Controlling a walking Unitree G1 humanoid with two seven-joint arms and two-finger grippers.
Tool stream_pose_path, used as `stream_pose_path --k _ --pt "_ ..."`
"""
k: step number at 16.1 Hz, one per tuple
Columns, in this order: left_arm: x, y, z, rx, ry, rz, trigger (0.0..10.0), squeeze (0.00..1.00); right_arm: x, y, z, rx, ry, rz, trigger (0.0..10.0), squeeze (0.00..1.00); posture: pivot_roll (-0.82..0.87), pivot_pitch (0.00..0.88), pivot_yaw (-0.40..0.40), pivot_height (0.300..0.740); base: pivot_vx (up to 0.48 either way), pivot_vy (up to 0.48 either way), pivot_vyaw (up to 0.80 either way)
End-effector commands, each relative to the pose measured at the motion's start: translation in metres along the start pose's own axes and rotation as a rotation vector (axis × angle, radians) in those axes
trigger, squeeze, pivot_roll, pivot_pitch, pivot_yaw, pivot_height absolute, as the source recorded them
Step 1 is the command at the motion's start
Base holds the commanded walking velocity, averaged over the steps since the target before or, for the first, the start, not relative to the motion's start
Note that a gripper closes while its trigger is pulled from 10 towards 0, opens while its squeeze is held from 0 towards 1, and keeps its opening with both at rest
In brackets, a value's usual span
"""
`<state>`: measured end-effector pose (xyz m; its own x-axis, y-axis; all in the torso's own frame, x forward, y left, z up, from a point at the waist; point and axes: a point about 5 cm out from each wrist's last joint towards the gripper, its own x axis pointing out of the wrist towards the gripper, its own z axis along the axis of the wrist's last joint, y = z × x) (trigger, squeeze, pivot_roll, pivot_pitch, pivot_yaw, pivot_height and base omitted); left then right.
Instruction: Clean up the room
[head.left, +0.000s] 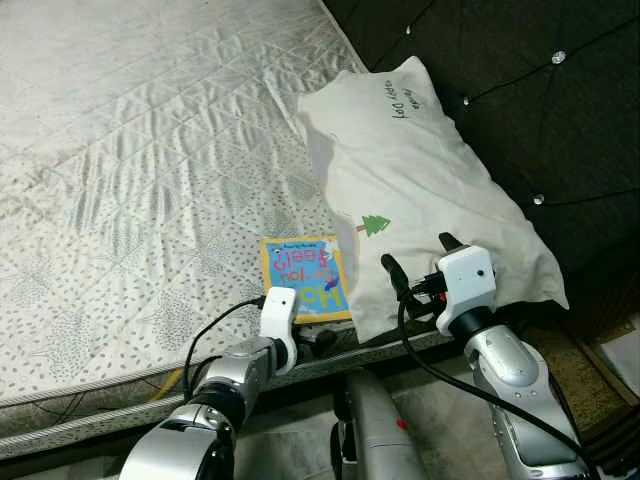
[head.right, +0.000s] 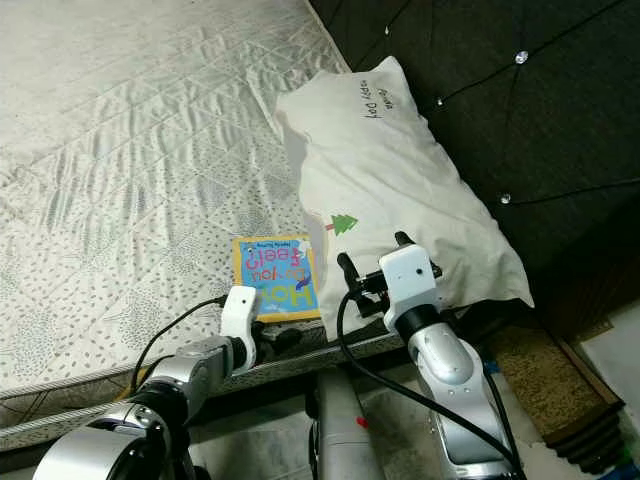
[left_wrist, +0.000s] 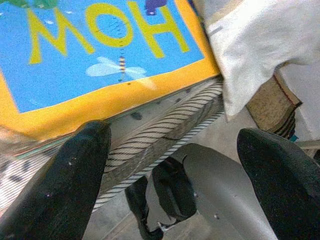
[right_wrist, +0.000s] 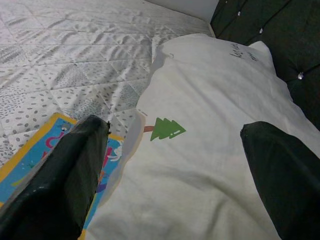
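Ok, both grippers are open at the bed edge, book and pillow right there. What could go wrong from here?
1. The book lies at the mattress edge; the left gripper sits right at that edge, so a nudge could tip it to the floor.
2. The pillow overlaps the book's side; the right gripper, hovering over the pillow's near end, might drag the book with it.

We see the book (head.left: 305, 277) lying flat on the mattress (head.left: 130, 150) at its near edge, toward the near right corner. The pillow (head.left: 420, 180) lies just right of it, along the mattress's right edge against the headboard (head.left: 540, 80), and its near left side overlaps the book's right edge.
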<state>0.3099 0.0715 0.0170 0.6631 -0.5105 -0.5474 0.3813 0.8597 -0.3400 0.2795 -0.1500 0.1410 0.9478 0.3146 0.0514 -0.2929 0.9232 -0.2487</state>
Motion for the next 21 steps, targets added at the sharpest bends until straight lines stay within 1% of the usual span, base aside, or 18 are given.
stream_pose_path --k 1,3,4,5,6,7,9,10,11,12,14,16,18,21 --pt "0.003 -0.007 0.001 0.019 0.001 -0.029 10.0 0.79 0.001 -0.002 -0.001 -0.007 0.001 -0.006 10.0 0.0 -0.26 0.171 -0.08 0.6 0.0 0.0 0.0" --pt "0.004 -0.012 0.003 0.028 -0.007 -0.049 10.0 0.41 0.003 -0.001 -0.001 -0.006 -0.004 -0.003 10.0 0.0 -0.26 0.167 -0.08 0.6 0.0 0.0 0.0" --pt "0.004 -0.014 0.005 0.039 -0.018 -0.054 10.0 0.2 0.004 0.0 0.0 -0.005 -0.007 -0.001 10.0 0.0 -0.25 0.164 -0.078 0.6 0.0 0.0 0.0" --pt "0.004 -0.014 0.007 0.056 -0.035 -0.05 10.0 0.05 0.004 0.0 0.0 -0.005 -0.009 0.001 10.0 0.0 -0.25 0.164 -0.078 0.6 0.0 0.0 0.0" --pt "0.002 -0.013 0.013 0.083 -0.078 -0.032 10.0 0.0 0.004 0.0 0.0 -0.005 -0.011 0.001 10.0 0.0 -0.24 0.161 -0.075 0.6 0.0 0.0 0.0" --pt "-0.003 -0.01 0.018 0.07 -0.136 0.007 10.0 0.0 0.004 0.0 -0.001 -0.005 -0.009 0.0 10.0 0.0 -0.23 0.16 -0.072 0.6 0.0 0.0 0.0" --pt "-0.01 -0.003 0.019 0.051 -0.179 0.052 10.0 0.0 0.003 0.0 -0.004 -0.004 -0.005 0.0 10.0 0.0 -0.23 0.16 -0.072 0.6 0.0 0.0 0.0" --pt "-0.017 0.005 0.018 0.037 -0.208 0.1 10.0 0.0 0.003 0.001 -0.005 -0.003 -0.002 0.001 10.0 0.0 -0.22 0.163 -0.072 0.6 0.0 0.0 0.0" --pt "-0.029 0.019 0.014 0.018 -0.237 0.178 10.0 0.0 0.002 0.003 -0.006 -0.001 -0.001 0.005 10.0 0.0 -0.21 0.168 -0.074 0.6 0.0 0.0 0.0" --pt "-0.037 0.027 0.009 -0.011 -0.235 0.215 10.0 0.0 0.002 0.003 -0.006 0.001 0.001 0.009 10.0 0.0 -0.21 0.174 -0.078 0.6 0.0 0.0 0.0" --pt "-0.039 0.035 0.001 -0.035 -0.204 0.242 10.0 0.0 0.002 0.004 -0.007 0.001 0.003 0.013 10.0 0.0 -0.21 0.183 -0.082 0.6 0.0 0.0 0.0" --pt "-0.038 0.042 0.0 -0.043 -0.187 0.262 10.0 0.0 0.0 0.002 -0.007 -0.003 0.005 0.011 10.0 0.0 -0.22 0.197 -0.086 0.6 0.0 0.0 0.0" --pt "-0.036 0.043 0.005 -0.045 -0.18 0.266 10.0 0.0 -0.004 -0.001 -0.008 -0.011 0.016 0.003 10.0 0.0 -0.24 0.204 -0.087 0.6 0.0 0.0 0.0" --pt "-0.028 0.041 0.004 -0.015 -0.136 0.238 10.0 0.0 -0.011 -0.004 -0.009 -0.02 0.028 -0.005 10.0 0.0 -0.27 0.217 -0.09 0.6 0.0 0.0 0.0"
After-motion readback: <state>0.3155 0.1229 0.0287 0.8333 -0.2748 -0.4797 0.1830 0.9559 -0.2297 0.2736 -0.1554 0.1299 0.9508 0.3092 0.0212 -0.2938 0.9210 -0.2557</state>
